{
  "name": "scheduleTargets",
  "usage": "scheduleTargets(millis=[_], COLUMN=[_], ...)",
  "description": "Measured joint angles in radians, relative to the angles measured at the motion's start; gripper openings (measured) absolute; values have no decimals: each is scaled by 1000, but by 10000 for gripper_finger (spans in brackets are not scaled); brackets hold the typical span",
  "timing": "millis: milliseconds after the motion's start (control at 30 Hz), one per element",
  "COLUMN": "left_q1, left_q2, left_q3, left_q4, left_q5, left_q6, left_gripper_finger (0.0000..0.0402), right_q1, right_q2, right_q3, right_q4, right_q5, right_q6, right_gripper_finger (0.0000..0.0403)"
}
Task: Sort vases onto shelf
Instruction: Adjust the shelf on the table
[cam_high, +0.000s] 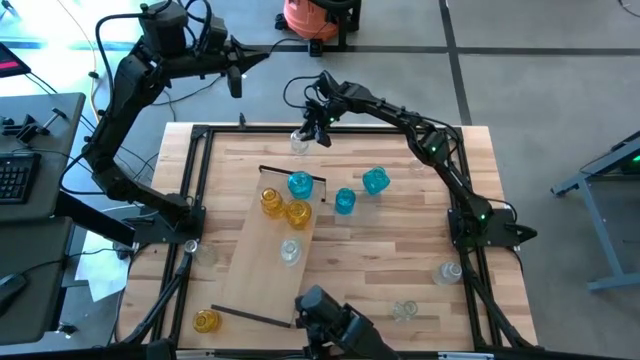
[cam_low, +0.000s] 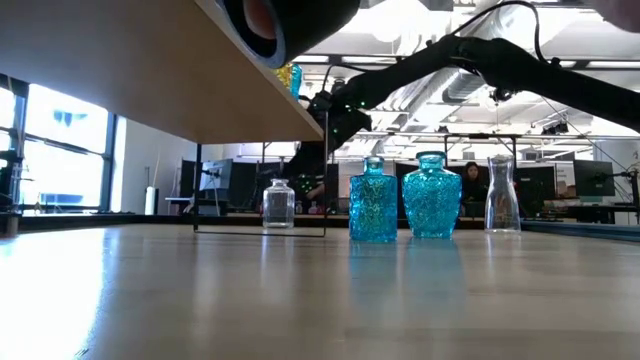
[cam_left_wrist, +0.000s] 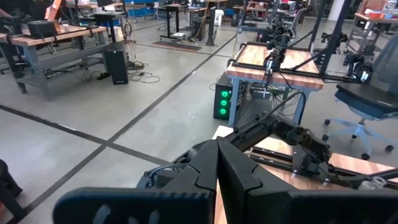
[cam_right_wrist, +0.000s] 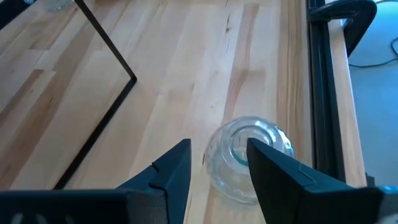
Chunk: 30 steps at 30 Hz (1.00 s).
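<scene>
Clear glass vase (cam_high: 300, 143) stands upright near the top edge of the tabletop (cam_high: 400, 250) in the high view, directly under the right gripper (cam_high: 317, 128); the left gripper (cam_high: 234, 80) is raised off toward the upper left, jaws together. In the right wrist view the vase (cam_right_wrist: 247, 157) shows between and just beyond the parted jaws.

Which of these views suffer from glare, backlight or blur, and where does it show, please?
Low view: bright windows and ceiling lights backlight the scene, the blue vases glow through, and the near table carries a soft sheen. High view: evenly lit, with little glare. Right wrist view: the right gripper fingers are blurred, but the clear vase is sharper. Left wrist view: the left gripper is dark against a bright floor.
</scene>
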Motion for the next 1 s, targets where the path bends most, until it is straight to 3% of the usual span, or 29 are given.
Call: scheduleTargets(millis=[500,1000], left_q1=[0,-5], left_q2=[0,0], left_q3=[0,0], left_q4=[0,3], left_q5=[0,0], left_q6=[-17,-25], left_gripper_finger=[0,0], right_q1=[0,23], right_q2=[0,13], right_q3=[0,0], right_q4=[-19,84], right_q5=[-6,-3], right_q6=[2,53], right_gripper_finger=[151,151])
